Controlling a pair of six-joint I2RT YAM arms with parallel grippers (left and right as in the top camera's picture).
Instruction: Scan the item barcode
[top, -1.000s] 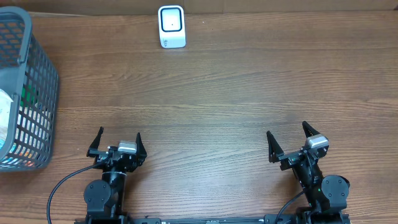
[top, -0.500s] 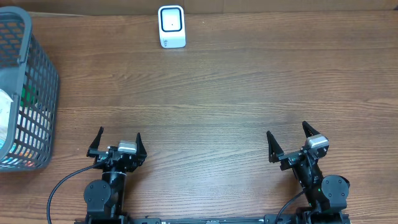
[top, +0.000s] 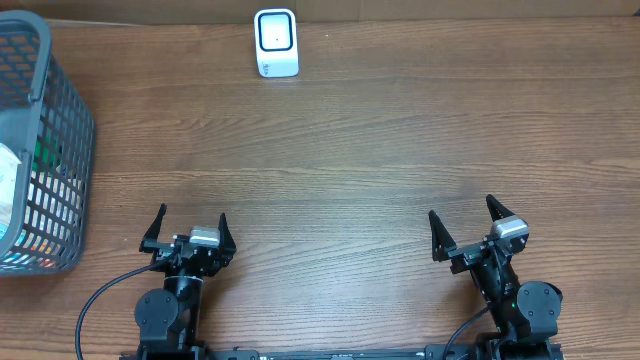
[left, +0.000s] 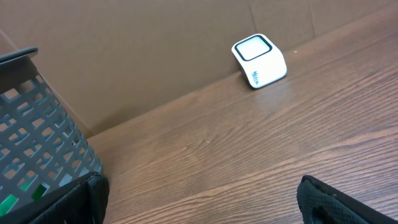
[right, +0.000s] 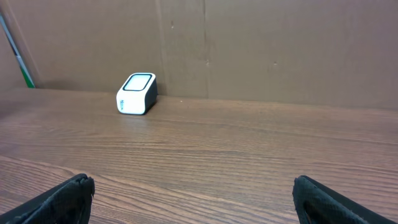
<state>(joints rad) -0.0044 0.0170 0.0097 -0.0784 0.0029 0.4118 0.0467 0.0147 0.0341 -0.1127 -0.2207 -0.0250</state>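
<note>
**Overhead, then both wrists: both grippers wide open, nothing picked up yet**

Overhead first. The white barcode scanner (top: 276, 42) sits at the top edge of the frame, a bit left of centre, on the wooden table (top: 350, 150). A grey mesh basket (top: 62, 120) fills the left edge. Inside it I can make out a white item (top: 8, 185) and a green item (top: 42, 150) through the mesh, but can't tell what they are. The left gripper (top: 191, 214) is at lower left and the right gripper (top: 461, 208) at lower right. Both have their fingers spread wide with nothing between them, and they're well apart from the scanner and the basket.

Left wrist view: only the black fingertips (left: 84, 199) poke in at the two bottom corners, far apart, with bare wood between them. The basket (left: 37, 137) is close by at the left edge, with a bit of green (left: 9, 202) showing through the slots. The scanner (left: 259, 60) is at upper right, against a brown cardboard wall (left: 155, 56).

Right wrist view: same deal, fingertips (right: 65, 199) in the bottom corners, spread open and empty. The scanner (right: 136, 93) sits left of centre near the back of the table, just in front of the cardboard. A thin pale-blue and green strip shows at the upper left edge.
</note>
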